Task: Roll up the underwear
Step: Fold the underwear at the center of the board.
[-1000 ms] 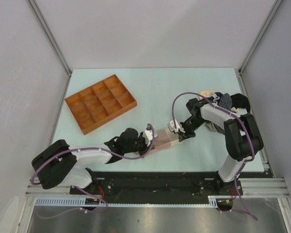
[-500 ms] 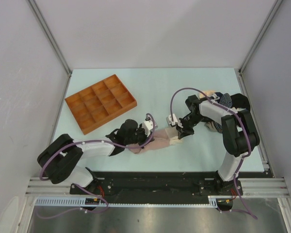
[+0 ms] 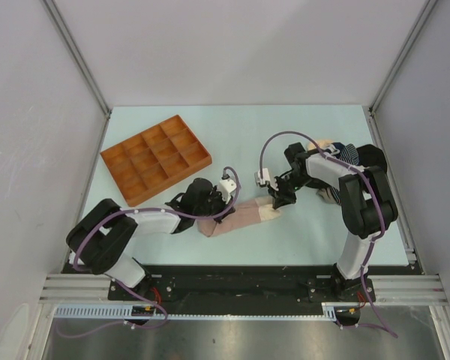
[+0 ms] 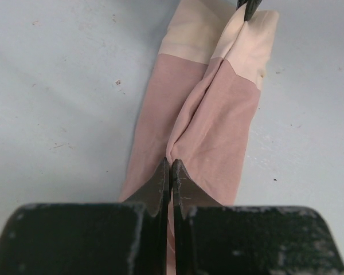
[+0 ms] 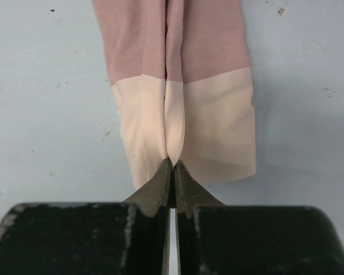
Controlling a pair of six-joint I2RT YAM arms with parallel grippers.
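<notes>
A pale pink-beige underwear [image 3: 240, 216] with a cream band lies folded into a long strip on the table, between my two grippers. My left gripper [image 3: 212, 212] is shut on its pink end, pinching a raised fold [image 4: 171, 163]. My right gripper [image 3: 276, 199] is shut on the cream band end [image 5: 173, 161]. The strip shows in the left wrist view [image 4: 218, 114] and in the right wrist view [image 5: 178, 51]. More underwear, navy striped, black and cream, lie in a pile [image 3: 345, 159] at the right, partly hidden by the right arm.
An orange compartmented tray [image 3: 156, 158] stands at the back left of the pale green table [image 3: 232, 135]. Grey walls close in the table on three sides. The arm bases sit along the near edge.
Both grippers have moved away from the near edge with the pink-beige underwear between them; the cloth is now folded narrower.
</notes>
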